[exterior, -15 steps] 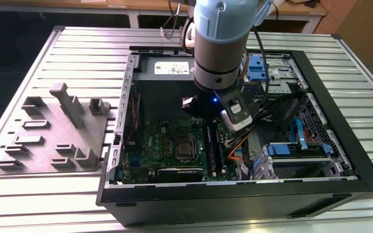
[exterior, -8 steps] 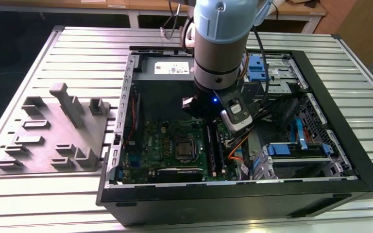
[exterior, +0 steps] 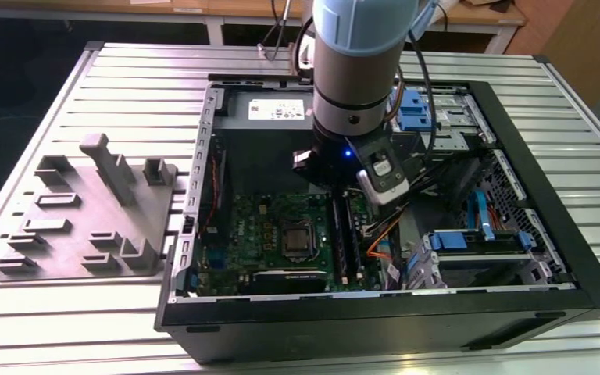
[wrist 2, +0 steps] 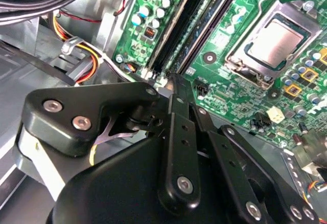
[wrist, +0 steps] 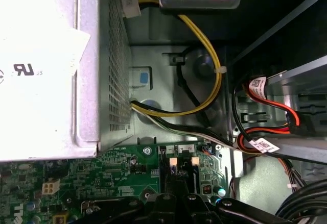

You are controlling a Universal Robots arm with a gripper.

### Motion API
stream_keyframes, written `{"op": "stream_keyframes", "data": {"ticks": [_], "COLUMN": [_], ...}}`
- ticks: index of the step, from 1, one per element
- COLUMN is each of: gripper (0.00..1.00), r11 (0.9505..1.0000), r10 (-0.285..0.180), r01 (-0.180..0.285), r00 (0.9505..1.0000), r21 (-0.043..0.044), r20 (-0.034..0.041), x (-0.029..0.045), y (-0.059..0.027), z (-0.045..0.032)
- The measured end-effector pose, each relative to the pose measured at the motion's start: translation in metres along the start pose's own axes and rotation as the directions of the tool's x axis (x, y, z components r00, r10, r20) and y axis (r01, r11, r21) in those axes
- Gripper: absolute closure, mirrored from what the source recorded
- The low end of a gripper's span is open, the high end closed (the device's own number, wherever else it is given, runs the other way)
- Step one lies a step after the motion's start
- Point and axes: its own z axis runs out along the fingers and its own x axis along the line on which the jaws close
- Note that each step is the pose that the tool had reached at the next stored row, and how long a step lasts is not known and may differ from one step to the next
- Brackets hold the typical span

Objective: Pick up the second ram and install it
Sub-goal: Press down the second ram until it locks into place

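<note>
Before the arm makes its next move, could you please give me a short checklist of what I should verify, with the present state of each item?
1. Claw at the memory slots: ok, its tip stands by the slots' near end in the second wrist view.
2. Second ram held in the claw: cannot tell.
3. Cables apart from the memory slots: ok, they lie beside the edge of the motherboard, not across the slots.
4. Processor socket apart from the claw: ok, it sits off to one side of the slots.
5. Slot latches open: cannot tell.
</note>
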Motion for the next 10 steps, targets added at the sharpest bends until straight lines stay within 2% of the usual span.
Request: {"op": "stream_keyframes", "data": {"ticks": [5,10], "gripper": [0.93,0.93], "r11": [1.0000,1.0000], "r10": [0.000,0.000], "r01": [0.000,0.000], "r00": [1.0000,1.0000], "r21": [0.0003,0.0002], "r20": [-0.0001,-0.0001], "x": [-0.0002,-0.0006], "y": [-0.0016,-0.0096], "z": [-0.0006,-0.0015]}}
